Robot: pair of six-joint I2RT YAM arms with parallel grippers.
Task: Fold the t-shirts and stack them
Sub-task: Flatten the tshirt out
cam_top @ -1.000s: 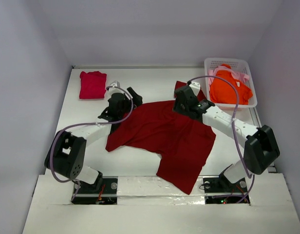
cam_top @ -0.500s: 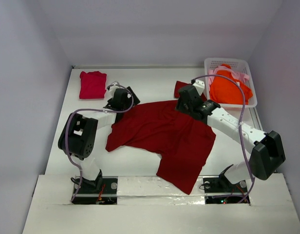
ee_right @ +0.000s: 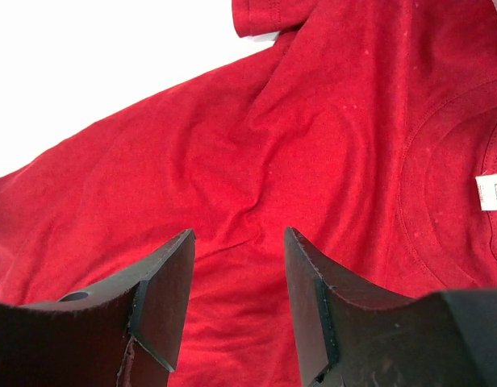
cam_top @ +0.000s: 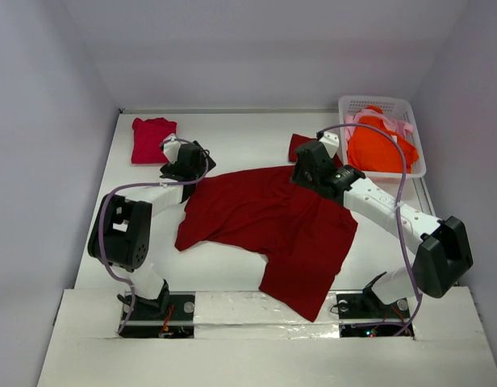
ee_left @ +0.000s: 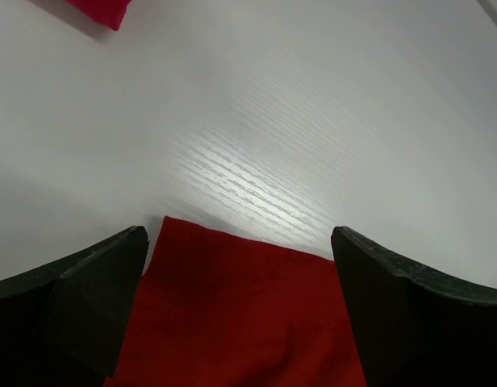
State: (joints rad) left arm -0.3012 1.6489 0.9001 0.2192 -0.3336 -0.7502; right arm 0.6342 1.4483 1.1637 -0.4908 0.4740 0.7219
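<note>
Both gape: left claw [ee_left: 239, 235] wide over the dark red t-shirt [cam_top: 273, 218], right claw [ee_right: 238, 234] half-spread above it, seemingly empty.

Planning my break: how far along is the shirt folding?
Done: the crimson-pink shirt lies folded, far left. In hand: the dark red shirt lies spread, left claw and right claw open over it. Left: orange shirt and pale pink shirt, in the basket.
</note>
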